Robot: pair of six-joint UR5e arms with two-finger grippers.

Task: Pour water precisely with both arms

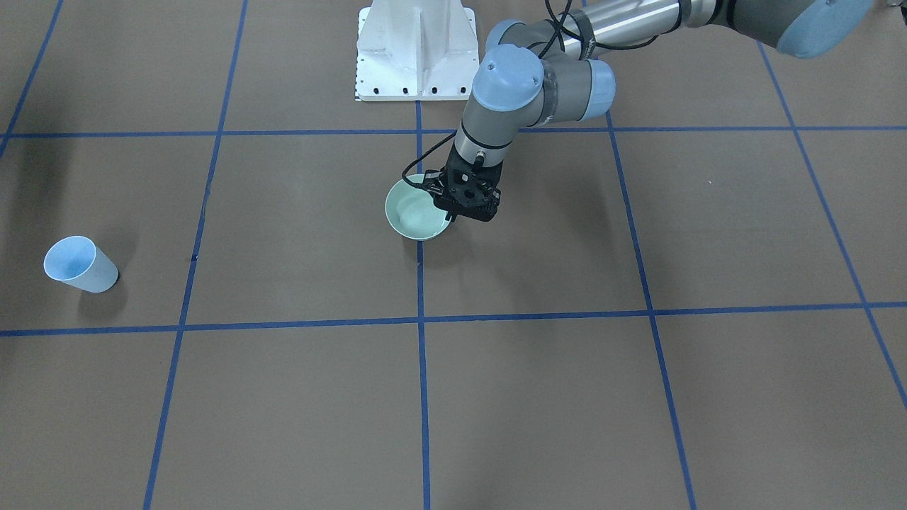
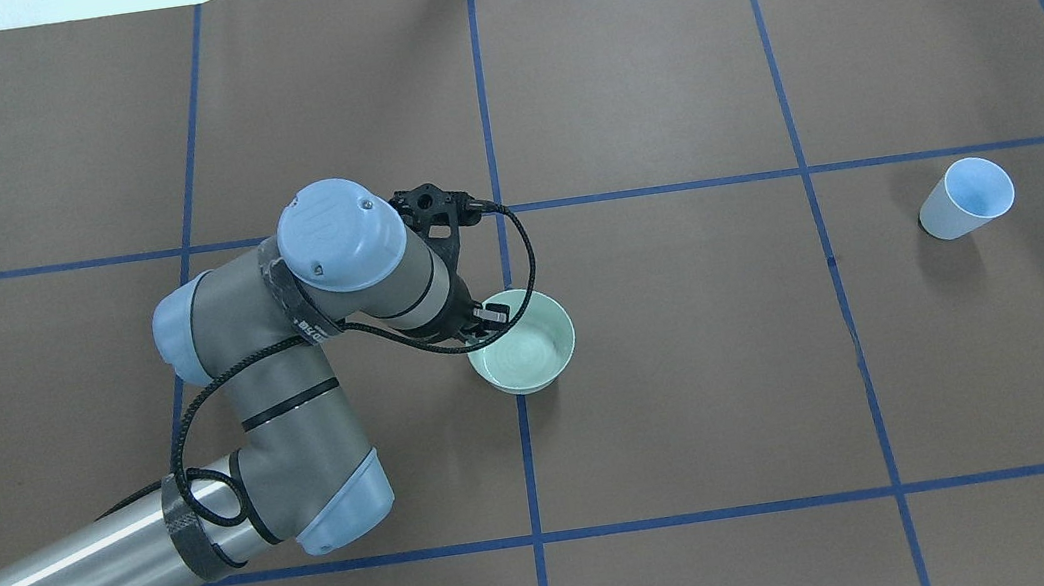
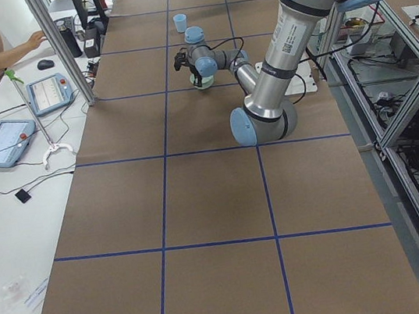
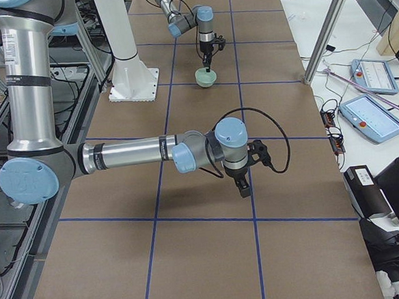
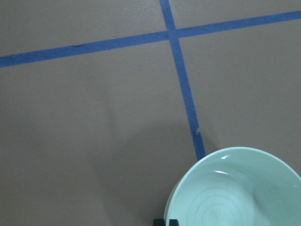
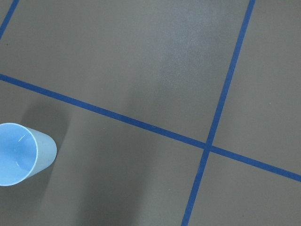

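Brown tabletop [image 1: 567, 397], blue grid. Left claw [image 1: 451, 217] clamped on bowl [image 1: 414, 212] rim; apparently empty inside. Right claw [image 4: 243, 187]: empty; open or closed, can't tell. Bowl probably rigid, slick: you grip the rim, level.

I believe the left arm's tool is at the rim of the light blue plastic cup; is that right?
No: the overhead exterior view shows the left arm's tool at the rim of the round mint-green bowl, not the light blue cup.

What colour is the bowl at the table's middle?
The bowl is pale mint green, clearest in the overhead exterior view.
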